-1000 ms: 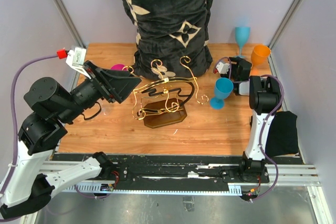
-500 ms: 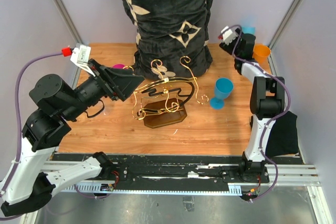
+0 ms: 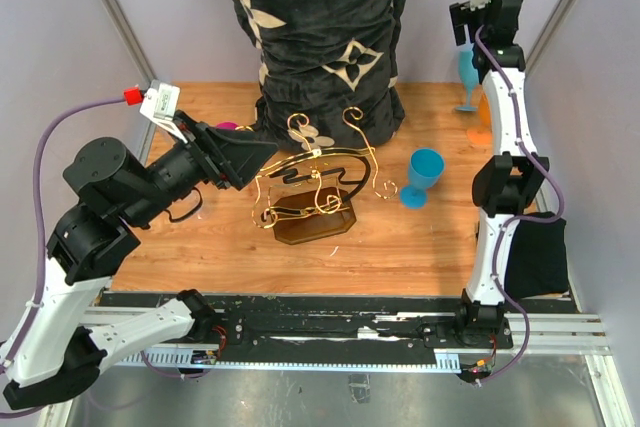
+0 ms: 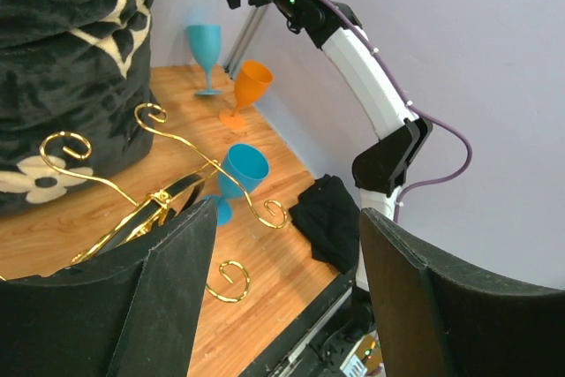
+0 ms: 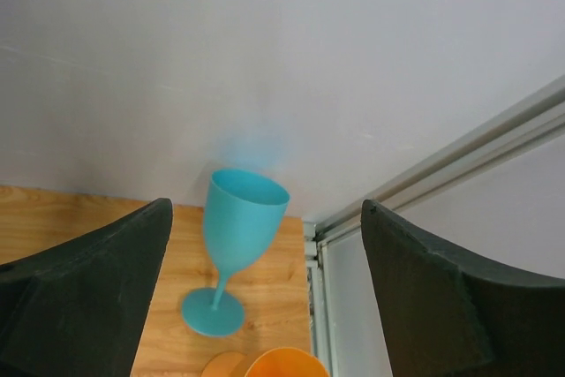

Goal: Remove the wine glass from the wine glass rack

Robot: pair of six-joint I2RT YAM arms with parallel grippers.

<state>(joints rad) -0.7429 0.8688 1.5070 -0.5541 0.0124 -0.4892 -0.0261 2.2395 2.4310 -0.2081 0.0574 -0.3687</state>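
The gold wire wine glass rack (image 3: 312,175) stands mid-table on its dark brown base (image 3: 316,220); its scrolled arms also show in the left wrist view (image 4: 173,149). A blue wine glass (image 3: 422,175) stands upright on the table just right of the rack's spiral tip, also in the left wrist view (image 4: 243,168). A magenta glass (image 3: 226,128) peeks out behind my left gripper (image 3: 240,155), which is open and empty at the rack's left end. My right gripper (image 3: 466,29) is open and empty, raised high over the back right corner.
A teal glass (image 5: 240,227) and an orange glass (image 5: 284,366) stand in the back right corner, below my right gripper. A big black floral cushion (image 3: 325,37) stands behind the rack. A black cloth (image 3: 538,252) lies at the right edge. Walls enclose the table.
My right arm has lifted from beside the blue glass and swung up and back to the far right corner, leaving the glass standing. My left gripper has shifted slightly right.
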